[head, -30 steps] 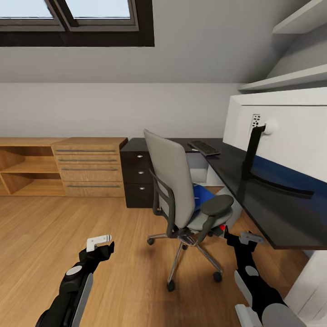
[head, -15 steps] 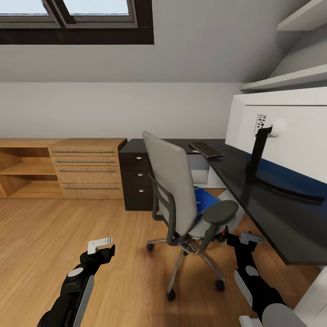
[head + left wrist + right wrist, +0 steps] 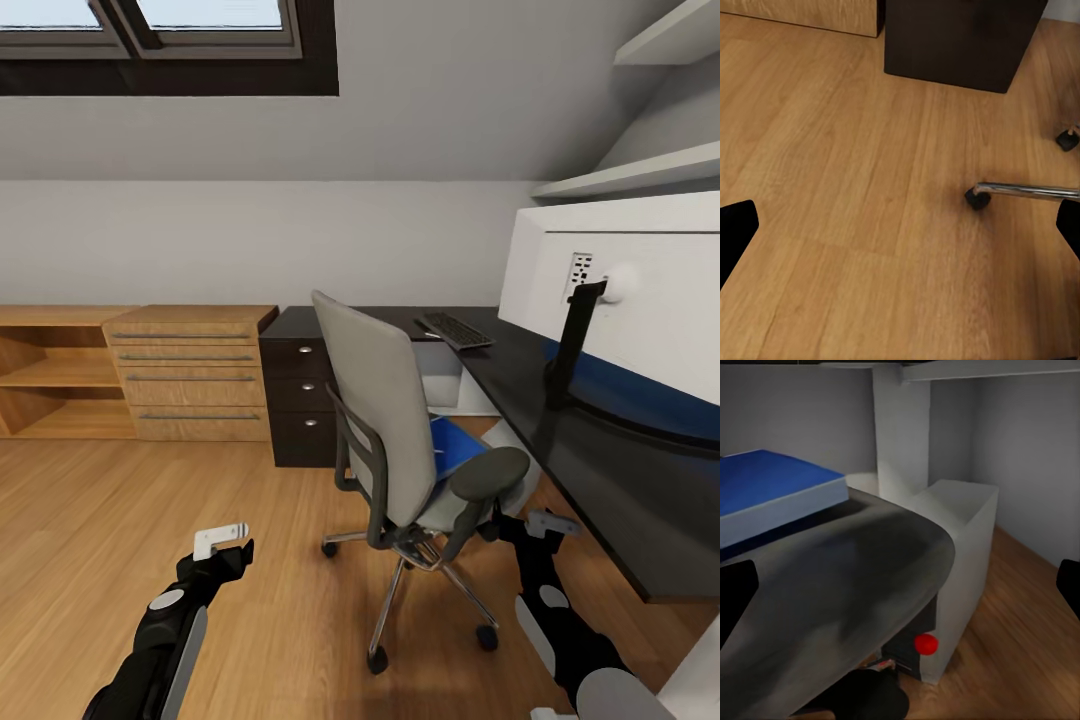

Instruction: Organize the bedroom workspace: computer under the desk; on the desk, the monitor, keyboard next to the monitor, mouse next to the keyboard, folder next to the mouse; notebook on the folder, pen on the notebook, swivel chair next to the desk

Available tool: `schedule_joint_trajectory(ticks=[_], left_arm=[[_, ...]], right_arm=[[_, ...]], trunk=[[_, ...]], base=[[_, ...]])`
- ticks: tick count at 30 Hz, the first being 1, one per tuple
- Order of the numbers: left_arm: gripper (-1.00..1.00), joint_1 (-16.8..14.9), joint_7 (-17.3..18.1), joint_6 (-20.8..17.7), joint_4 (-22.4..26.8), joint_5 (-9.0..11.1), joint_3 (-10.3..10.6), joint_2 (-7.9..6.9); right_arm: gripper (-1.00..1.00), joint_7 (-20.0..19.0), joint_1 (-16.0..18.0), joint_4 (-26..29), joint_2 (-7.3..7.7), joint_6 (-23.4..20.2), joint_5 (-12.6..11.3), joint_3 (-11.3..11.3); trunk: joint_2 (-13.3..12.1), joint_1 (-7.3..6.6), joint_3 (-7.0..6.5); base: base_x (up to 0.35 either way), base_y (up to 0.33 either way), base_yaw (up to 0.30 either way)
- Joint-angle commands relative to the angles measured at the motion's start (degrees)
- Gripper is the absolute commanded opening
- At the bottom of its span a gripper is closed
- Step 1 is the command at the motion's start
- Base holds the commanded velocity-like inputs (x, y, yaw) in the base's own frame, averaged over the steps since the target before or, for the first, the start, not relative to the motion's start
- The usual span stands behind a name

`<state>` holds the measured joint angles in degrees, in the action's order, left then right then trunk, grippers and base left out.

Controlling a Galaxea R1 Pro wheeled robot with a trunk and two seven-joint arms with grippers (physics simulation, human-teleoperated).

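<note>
Folder (image 3: pixel 455 447) half hidden behind swivel chair (image 3: pixel 385 420) back (armrest too); both tools spread, empty.

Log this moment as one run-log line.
phase: at swivel chair | folder: on seat | keyboard: on desk | left gripper: open | right gripper: open, near armrest

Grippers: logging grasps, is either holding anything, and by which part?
Nothing is held: the left gripper and right gripper are both open and empty.
</note>
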<state>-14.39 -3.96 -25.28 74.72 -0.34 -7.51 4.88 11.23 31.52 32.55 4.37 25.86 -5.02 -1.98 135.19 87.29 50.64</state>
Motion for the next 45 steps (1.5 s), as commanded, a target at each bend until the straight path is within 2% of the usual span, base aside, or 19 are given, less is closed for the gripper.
schedule_joint_trajectory(ticks=[1, 6, 8, 14, 16, 17, 18, 22, 23, 24, 29, 35, 40, 45], left_arm=[[1.00, -0.03, -0.09, -0.30, 0.08, -0.02, -0.05, 0.04], [1.00, -0.03, -0.09, -0.30, 0.08, -0.03, -0.02, 0.04], [1.00, -0.03, -0.09, -0.30, 0.08, -0.08, 0.01, 0.04], [1.00, -0.03, -0.09, -0.24, 0.08, -0.11, 0.04, 0.04], [1.00, -0.03, -0.06, -0.27, 0.08, -0.48, 0.04, 0.04], [1.00, -0.03, -0.02, -0.29, 0.08, -1.34, 0.04, 0.04], [1.00, -0.03, -0.01, -0.29, 0.08, -1.55, 0.04, 0.04], [1.00, -0.03, 0.00, -0.30, 0.08, -1.89, 0.05, 0.04], [1.00, -0.03, 0.00, -0.30, 0.08, -1.92, 0.06, 0.04], [1.00, -0.03, 0.00, -0.30, 0.08, -1.93, 0.05, 0.04], [1.00, -0.03, 0.00, -0.35, 0.08, -1.99, 0.07, 0.04], [1.00, -0.03, 0.00, -0.39, 0.08, -2.01, 0.12, 0.04], [1.00, -0.03, 0.00, -0.39, 0.08, -2.03, 0.13, 0.04], [1.00, -0.03, 0.00, -0.37, 0.08, -2.03, 0.12, 0.04]], right_arm=[[1.00, -0.08, 0.03, -0.03, 0.02, 0.25, -0.45, 0.16], [1.00, -0.19, 0.03, -0.03, -0.01, 0.21, 0.61, 0.49], [1.00, -0.21, 0.03, -0.03, -0.19, 0.16, 2.87, 1.52], [1.00, -0.25, 0.03, -0.29, -1.31, 0.11, 3.82, 2.85], [1.00, -0.19, 0.03, -1.13, -1.41, 0.14, 3.90, 4.34], [1.00, 0.00, 0.03, -1.79, -1.50, 0.11, 3.91, 6.13], [1.00, 0.04, 0.03, -1.92, -1.61, 0.12, 3.90, 6.48], [1.00, 0.16, 0.03, -2.39, -3.73, 0.26, 3.89, 6.98], [1.00, 0.27, 0.03, -2.50, -5.08, 0.30, 3.91, 6.99], [1.00, 0.49, 0.03, -2.53, -5.70, 0.31, 3.90, 6.99], [1.00, 3.09, 0.03, -3.14, -7.89, 0.33, 3.93, 7.06], [1.00, 3.94, 0.03, -4.15, -9.79, 0.33, 4.80, 7.09], [1.00, 3.97, 0.03, -4.50, -10.09, 0.33, 5.07, 7.15], [1.00, 3.95, 0.00, -5.24, -11.16, 0.33, 5.10, 7.20]], trunk=[[0.03, -0.01, 0.06], [0.03, -0.01, 0.06], [0.03, -0.01, 0.06], [0.03, -0.01, 0.06], [0.03, -0.01, 0.06], [0.03, -0.01, 0.06], [0.03, -0.01, 0.06], [0.03, -0.01, 0.06], [0.03, -0.01, 0.06], [0.03, -0.01, 0.06], [0.03, -0.01, 0.06], [0.03, -0.01, 0.06], [0.03, -0.01, 0.06], [0.03, -0.01, 0.06]], base=[[0.005, 0.000, 0.000], [0.003, 0.000, 0.000], [0.001, 0.000, 0.000], [0.000, 0.000, 0.000], [0.000, 0.000, 0.000], [0.000, 0.000, 0.000], [0.000, 0.000, 0.000], [0.000, 0.000, 0.000], [0.000, 0.000, 0.000], [0.000, 0.000, 0.000], [0.000, 0.000, 0.084], [0.000, 0.000, 0.255], [0.000, 0.000, 0.277], [0.000, 0.000, 0.278]])
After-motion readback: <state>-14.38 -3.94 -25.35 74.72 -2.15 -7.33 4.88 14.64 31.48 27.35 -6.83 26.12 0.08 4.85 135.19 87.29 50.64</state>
